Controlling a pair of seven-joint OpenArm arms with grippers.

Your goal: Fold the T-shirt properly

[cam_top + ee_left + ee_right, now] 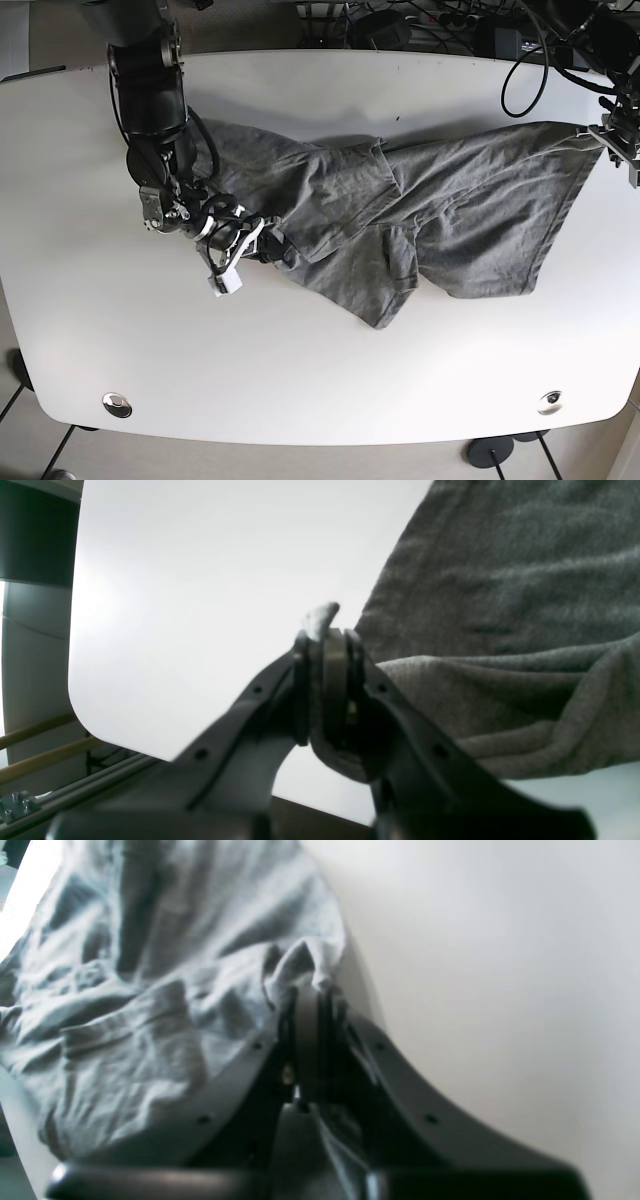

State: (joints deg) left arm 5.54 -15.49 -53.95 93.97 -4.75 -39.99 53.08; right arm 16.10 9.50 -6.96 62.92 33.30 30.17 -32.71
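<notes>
Slipping is the main risk: each tool pinches only a thin edge of cloth, so a hard pull could tear it free and bunch the T-shirt (400, 215) further. On the tabletop (300, 360), the right tool (243, 243) is clamped on fabric at the shirt's 9 o'clock end. The left tool (610, 138) is clamped on its 3 o'clock corner, the shirt stretched rumpled between them.
</notes>
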